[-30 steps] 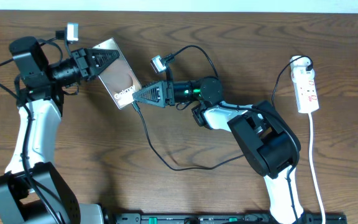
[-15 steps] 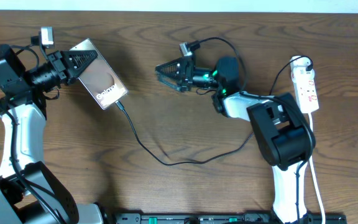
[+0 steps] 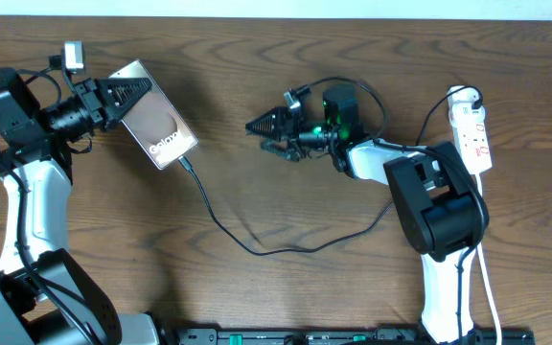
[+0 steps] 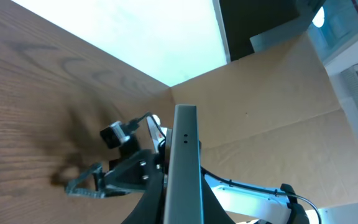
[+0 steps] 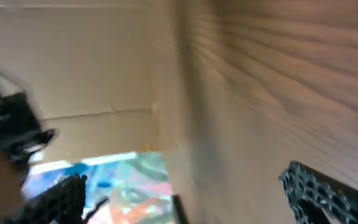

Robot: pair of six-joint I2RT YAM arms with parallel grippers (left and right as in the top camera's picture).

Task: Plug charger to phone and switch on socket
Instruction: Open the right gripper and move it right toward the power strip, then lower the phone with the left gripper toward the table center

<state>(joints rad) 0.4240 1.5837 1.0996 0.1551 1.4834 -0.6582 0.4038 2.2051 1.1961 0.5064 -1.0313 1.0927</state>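
My left gripper [image 3: 134, 94] is shut on the bronze phone [image 3: 161, 129] with "Galaxy" lettering and holds it tilted at the far left. In the left wrist view the phone [image 4: 185, 162] shows edge-on between the fingers. The black charger cable [image 3: 257, 250] has its tip in the phone's lower end and loops across the table towards the right. My right gripper [image 3: 262, 132] is open and empty mid-table, apart from the phone; it also shows in the left wrist view [image 4: 98, 180]. The right wrist view is blurred, its fingers [image 5: 185, 177] spread with nothing between them. The white socket strip [image 3: 474, 134] lies at the far right.
The socket's white cord [image 3: 487, 249] runs down the right side to the front edge. A black rail [image 3: 353, 336] lies along the front edge. Cardboard walls [image 4: 278, 112] show beyond the table in the wrist views.
My right gripper has drawn back from the phone's lower end to the right. My left gripper has carried the phone left, with the cable trailing from it.
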